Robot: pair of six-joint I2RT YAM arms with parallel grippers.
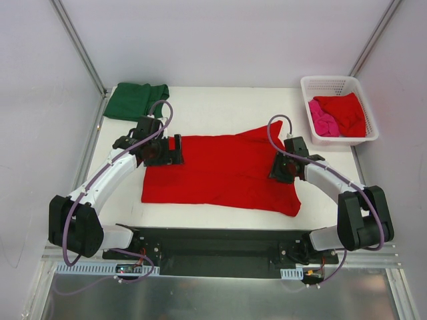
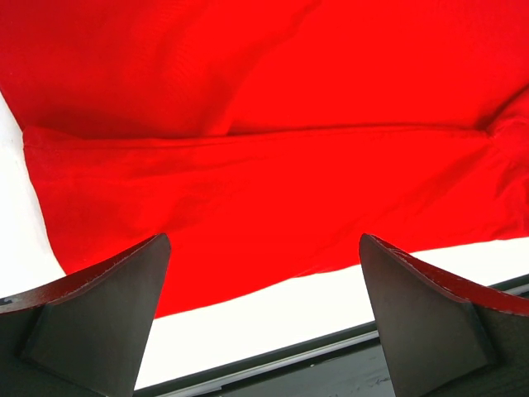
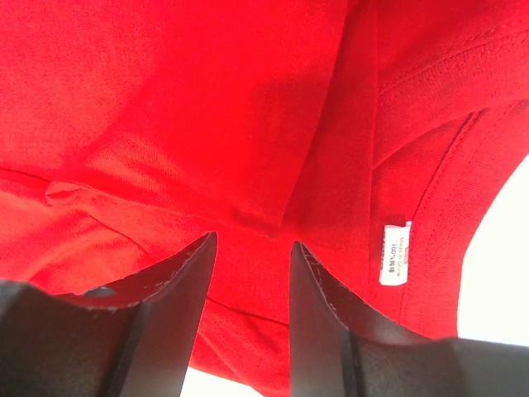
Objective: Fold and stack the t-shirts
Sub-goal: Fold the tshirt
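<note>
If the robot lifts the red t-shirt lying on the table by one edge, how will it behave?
The red t-shirt is probably floppy: it lies flat with soft creases, so it would sag when lifted. It looks thin, so it is likely light. Pushed, it would probably bunch up rather than slide.

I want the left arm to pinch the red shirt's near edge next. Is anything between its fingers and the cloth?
Nothing visible does. The left gripper is open, the red t-shirt lies just ahead of its fingertips, and only white table shows around that edge.
</note>
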